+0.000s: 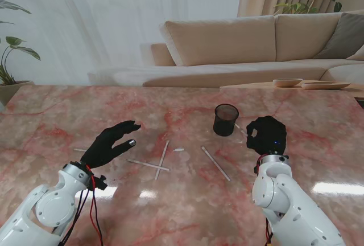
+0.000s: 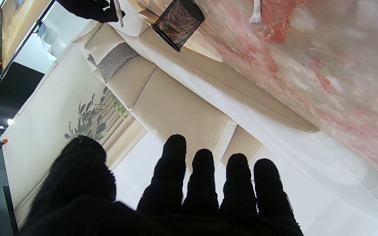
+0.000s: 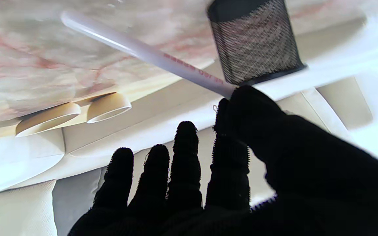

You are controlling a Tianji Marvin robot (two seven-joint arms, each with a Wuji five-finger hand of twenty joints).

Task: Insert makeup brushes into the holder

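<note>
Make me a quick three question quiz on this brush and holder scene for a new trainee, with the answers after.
1. True or false: the black mesh holder stands upright on the marble table.
2. Which hand pinches a white brush between thumb and index finger: A) left hand, B) right hand, C) neither?
3. Fill in: the loose brushes lie on the table to the holder's ____ side, nearer to me.

Key
1. True.
2. B; the right wrist view shows the handle held beside the holder, while the left hand is open with nothing in it.
3. Left.
</note>
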